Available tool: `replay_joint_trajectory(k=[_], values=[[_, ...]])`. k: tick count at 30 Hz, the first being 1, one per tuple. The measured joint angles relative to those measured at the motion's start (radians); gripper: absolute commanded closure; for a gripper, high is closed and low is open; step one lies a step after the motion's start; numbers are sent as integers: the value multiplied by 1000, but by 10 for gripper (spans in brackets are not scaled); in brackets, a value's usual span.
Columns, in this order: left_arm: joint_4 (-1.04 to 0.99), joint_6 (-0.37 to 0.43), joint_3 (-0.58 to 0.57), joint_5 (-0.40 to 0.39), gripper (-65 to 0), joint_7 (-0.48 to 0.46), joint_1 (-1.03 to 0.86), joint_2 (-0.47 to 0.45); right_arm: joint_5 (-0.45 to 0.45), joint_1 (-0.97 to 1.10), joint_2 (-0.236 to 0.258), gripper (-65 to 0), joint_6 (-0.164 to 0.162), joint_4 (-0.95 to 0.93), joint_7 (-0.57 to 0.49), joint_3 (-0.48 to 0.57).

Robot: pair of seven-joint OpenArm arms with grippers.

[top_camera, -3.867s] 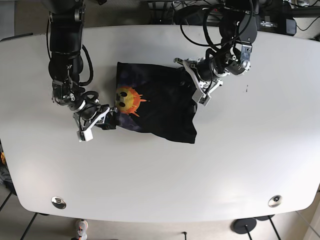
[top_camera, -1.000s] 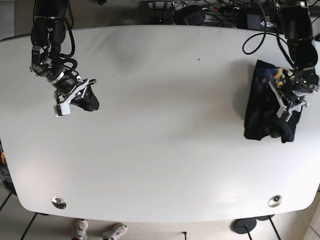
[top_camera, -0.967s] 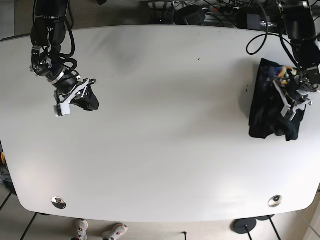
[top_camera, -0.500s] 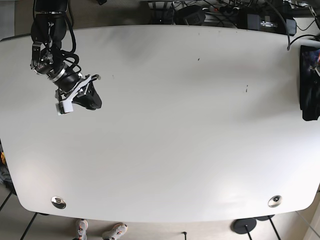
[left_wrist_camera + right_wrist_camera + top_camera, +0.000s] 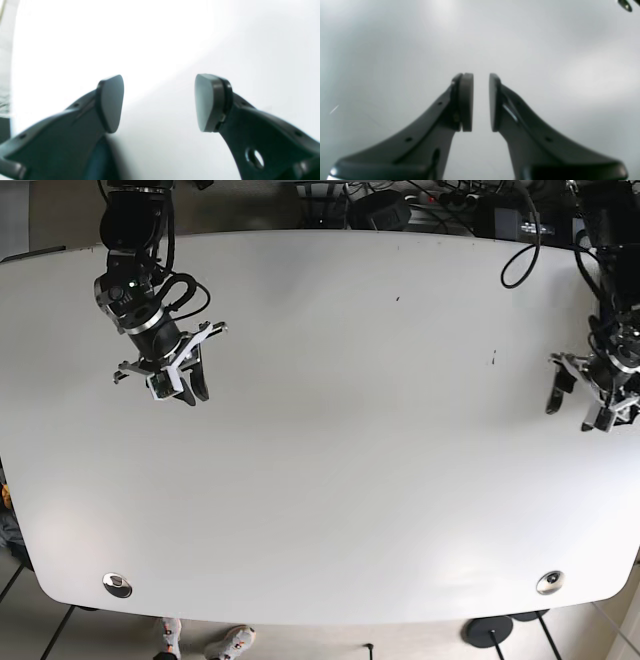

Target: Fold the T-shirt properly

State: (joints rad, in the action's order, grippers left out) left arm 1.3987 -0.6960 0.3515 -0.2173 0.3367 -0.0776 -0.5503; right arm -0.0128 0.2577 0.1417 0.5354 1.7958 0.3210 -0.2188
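Both arms hung over the white table (image 5: 330,430), well apart at opposite ends, each reaching in from the far edge with its wrist bent downward. The left gripper (image 5: 580,402) had its jaws spread wide around nothing; the right gripper (image 5: 190,384) was nearly closed, just a thin gap, also empty. Could see only part of the T-shirt, by the left gripper.

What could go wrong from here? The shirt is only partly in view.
No T-shirt on the table in any current view, so a fold has no target. The left gripper is open and empty near the table's edge. The right gripper is nearly shut on nothing; a grasp from here closes on bare table.
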Motion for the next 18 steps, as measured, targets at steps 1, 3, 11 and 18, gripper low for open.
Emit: replay_joint_trajectory(k=[1, 3, 11, 18], values=[[17, 24, -30, 10, -407, 12, -1, 33, 15, 13, 0, -103, 0, -8, -31, 0], [85, 96, -63, 10, -407, 11, -8, 114, 38, 37, 0, -103, 1, -13, -90, 0], [476, 231, -122, 227, -407, 5, -360, 489, -87, 269, -2, -103, 11, 13, -142, -157], [571, 244, -111, 266, -379, 3, -732, 645, -253, 503, 2, -101, 6, 39, -142, -221]])
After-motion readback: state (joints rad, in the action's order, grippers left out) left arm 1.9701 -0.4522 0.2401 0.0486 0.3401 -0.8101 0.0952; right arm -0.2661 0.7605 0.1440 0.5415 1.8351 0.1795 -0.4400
